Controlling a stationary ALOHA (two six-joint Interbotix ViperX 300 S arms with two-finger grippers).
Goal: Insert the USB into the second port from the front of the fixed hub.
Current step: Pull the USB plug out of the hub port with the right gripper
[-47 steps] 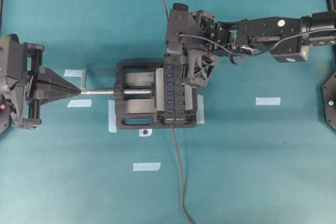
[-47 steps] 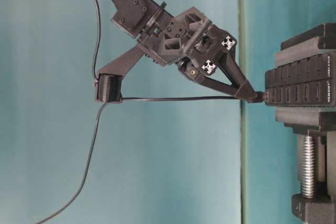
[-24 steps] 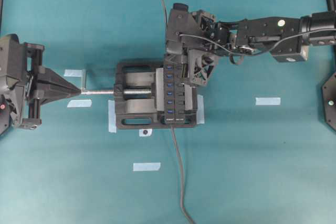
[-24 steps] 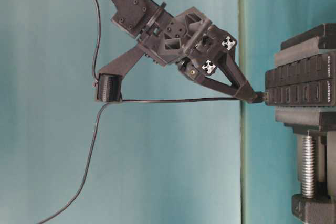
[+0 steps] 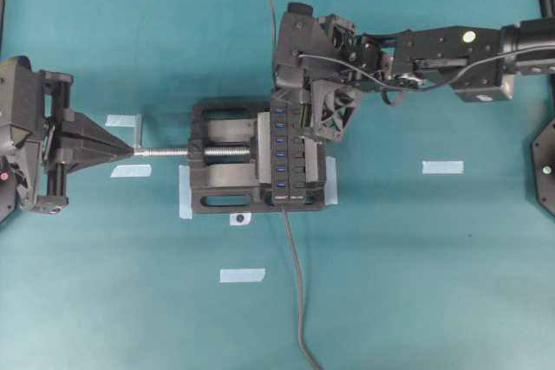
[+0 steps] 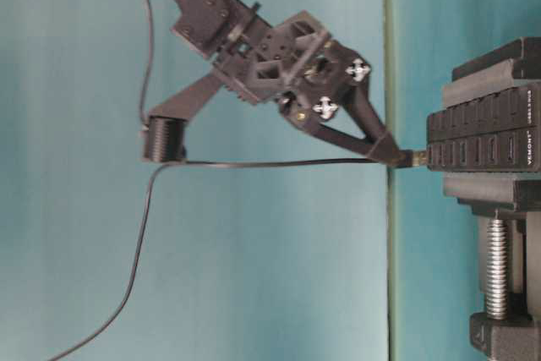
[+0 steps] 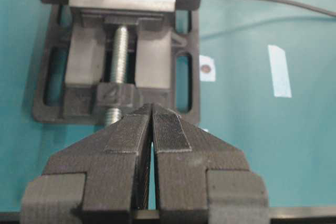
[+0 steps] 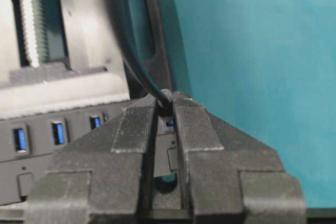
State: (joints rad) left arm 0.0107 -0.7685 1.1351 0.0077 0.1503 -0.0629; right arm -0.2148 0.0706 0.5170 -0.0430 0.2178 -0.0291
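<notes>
**Teal worktop, one vise, one hub, USB at the end port**

Teal worktop point(image 5: 416, 283), several tape strips. One black vise point(image 5: 221, 171) clamps one fixed hub point(image 5: 284, 158); six blue ports visible. Two tools: right tool point(image 6: 390, 152) closed on USB point(image 6: 414, 158), plug tip at the hub's end; left tool point(image 7: 152, 129) closed, empty, near the vise screw.

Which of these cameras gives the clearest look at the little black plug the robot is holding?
The table-level view: the small black USB plug shows side-on at the right gripper, meeting the long black hub. The right wrist view shows only a sliver; overhead and the left wrist view hide it.
</notes>
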